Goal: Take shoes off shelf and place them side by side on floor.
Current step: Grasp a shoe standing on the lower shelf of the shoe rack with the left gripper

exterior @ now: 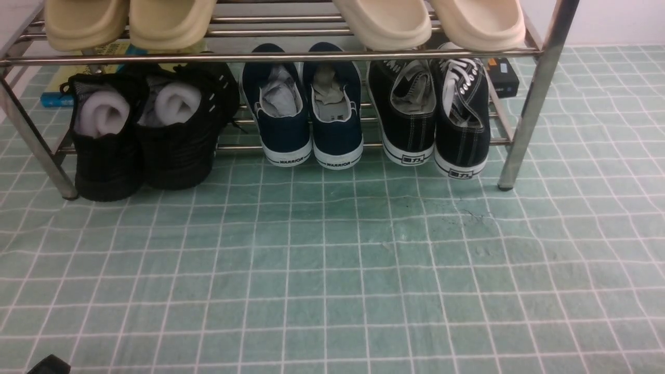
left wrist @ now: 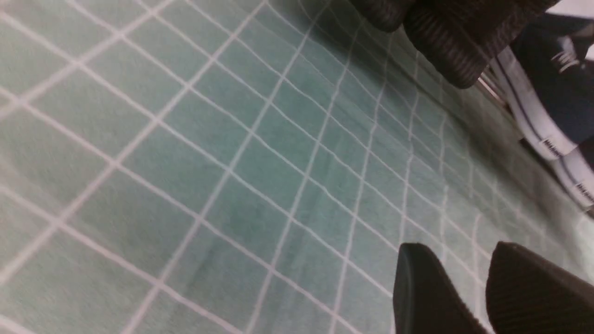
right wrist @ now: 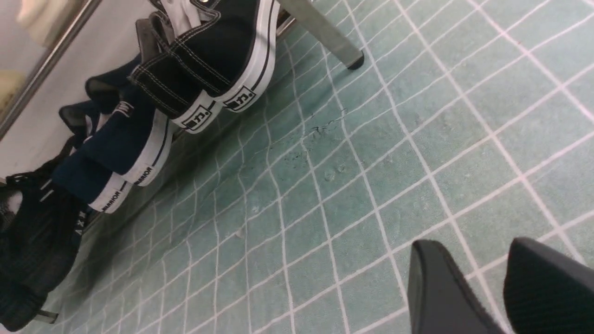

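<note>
The two navy slip-ons, the left shoe (exterior: 283,117) and the right shoe (exterior: 335,117), stand side by side on the lower tier of the chrome shelf (exterior: 535,93), heels toward me, grey paper inside. Their white WARRIOR heels (left wrist: 543,134) also show in the left wrist view, and the pair (right wrist: 125,148) shows in the right wrist view. My left gripper (left wrist: 457,253) hangs open over the green grid floor (exterior: 332,270), far from the shoes. My right gripper (right wrist: 471,248) is open over the floor too, with nothing between its fingers.
Chunky black knit sneakers (exterior: 145,130) sit left of the navy pair and black lace-ups (exterior: 431,114) sit right of it. Cream slippers (exterior: 384,23) fill the upper tier. The rack's right leg (right wrist: 325,32) stands on the floor. A dark tip (exterior: 49,366) shows at the bottom left corner.
</note>
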Available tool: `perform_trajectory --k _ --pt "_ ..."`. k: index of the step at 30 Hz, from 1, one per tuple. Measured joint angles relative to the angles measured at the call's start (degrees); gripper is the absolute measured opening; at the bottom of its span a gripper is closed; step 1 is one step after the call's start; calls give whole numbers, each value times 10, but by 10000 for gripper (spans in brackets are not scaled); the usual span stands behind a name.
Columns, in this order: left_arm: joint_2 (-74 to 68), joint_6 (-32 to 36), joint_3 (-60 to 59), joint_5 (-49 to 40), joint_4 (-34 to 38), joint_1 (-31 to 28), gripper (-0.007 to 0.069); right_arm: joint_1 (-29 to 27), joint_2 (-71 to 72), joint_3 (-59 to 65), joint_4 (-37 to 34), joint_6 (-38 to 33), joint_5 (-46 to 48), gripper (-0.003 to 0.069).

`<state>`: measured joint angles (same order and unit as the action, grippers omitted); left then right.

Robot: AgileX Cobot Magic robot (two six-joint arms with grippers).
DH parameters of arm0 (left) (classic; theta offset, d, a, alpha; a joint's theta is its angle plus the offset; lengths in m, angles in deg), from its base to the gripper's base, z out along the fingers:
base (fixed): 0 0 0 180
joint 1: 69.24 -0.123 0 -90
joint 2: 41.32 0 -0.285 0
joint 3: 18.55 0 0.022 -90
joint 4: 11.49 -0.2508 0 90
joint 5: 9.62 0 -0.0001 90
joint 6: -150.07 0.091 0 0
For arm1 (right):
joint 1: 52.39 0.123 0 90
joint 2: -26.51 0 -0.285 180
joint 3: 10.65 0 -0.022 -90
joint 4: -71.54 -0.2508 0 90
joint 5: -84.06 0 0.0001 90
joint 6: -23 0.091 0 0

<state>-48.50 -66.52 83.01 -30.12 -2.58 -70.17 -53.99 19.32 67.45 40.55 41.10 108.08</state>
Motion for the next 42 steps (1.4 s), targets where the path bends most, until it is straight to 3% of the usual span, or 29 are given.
perform_trajectory --k 15,19,22,23,26,33,38,42 --pt "0 -31 -3 20 44 0 236 0 0 -1 -19 2 4 218" --pt "0 -10 42 4 85 0 169 0 0 -45 -18 -33 21 140" --pt "-26 49 145 -39 86 0 40 0 -22 -128 1 -93 42 19" --pt "-29 55 151 -47 86 0 35 0 -29 -132 3 -96 45 13" --pt "-124 97 239 -140 83 0 1 0 -99 -207 43 -125 107 -8" --pt "-389 205 420 -348 79 1 7 0 -274 -344 102 -141 281 -1" --pt "-540 274 521 -346 89 1 43 0 -356 -389 96 -199 326 0" --pt "-699 331 643 -356 136 7 122 0 -413 -409 77 -266 353 3"
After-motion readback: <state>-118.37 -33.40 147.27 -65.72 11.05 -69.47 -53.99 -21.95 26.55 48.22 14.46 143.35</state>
